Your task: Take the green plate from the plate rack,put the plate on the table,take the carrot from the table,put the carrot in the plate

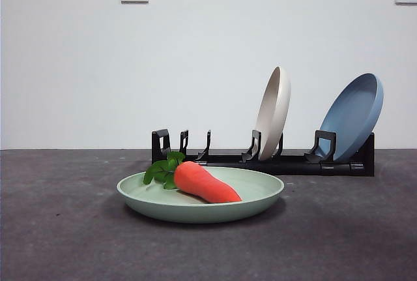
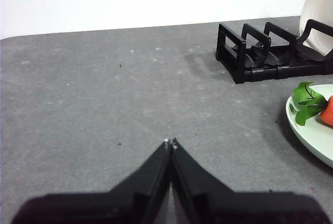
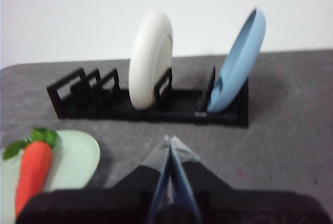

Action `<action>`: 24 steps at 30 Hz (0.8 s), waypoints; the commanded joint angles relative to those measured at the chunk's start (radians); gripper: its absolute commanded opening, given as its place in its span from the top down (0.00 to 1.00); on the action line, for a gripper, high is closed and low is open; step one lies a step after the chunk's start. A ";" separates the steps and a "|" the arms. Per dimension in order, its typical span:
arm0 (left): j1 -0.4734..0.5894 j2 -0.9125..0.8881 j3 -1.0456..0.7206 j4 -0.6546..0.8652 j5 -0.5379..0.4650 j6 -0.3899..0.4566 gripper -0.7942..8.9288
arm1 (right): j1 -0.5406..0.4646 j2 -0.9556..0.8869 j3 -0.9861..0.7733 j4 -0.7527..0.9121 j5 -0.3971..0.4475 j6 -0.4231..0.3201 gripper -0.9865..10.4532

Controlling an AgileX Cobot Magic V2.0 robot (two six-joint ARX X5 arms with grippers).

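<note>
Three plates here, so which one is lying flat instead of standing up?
The green plate. It lies flat on the table with the carrot in it, while the cream-white plate and the blue plate stand on edge in the plate rack.

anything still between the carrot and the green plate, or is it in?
Nothing in the way: the carrot already lies in the green plate, which sits flat on the table in front of the plate rack. The left gripper and right gripper are both shut, holding nothing, clear of the plate.
</note>
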State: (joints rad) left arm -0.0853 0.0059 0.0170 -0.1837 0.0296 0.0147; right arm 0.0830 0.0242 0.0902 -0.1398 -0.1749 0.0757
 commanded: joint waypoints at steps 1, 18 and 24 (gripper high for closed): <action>0.003 -0.004 -0.014 0.003 0.000 -0.005 0.92 | -0.002 -0.021 -0.051 0.015 0.021 0.049 0.91; 0.003 -0.004 -0.014 0.003 0.000 -0.005 0.92 | -0.002 -0.018 -0.085 -0.026 0.024 0.084 0.91; 0.003 -0.004 -0.014 0.003 0.000 -0.005 0.92 | -0.002 -0.018 -0.085 -0.026 0.024 0.084 0.91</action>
State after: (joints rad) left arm -0.0853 0.0059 0.0170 -0.1837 0.0296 0.0147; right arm 0.0830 0.0055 0.0154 -0.1566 -0.1535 0.1467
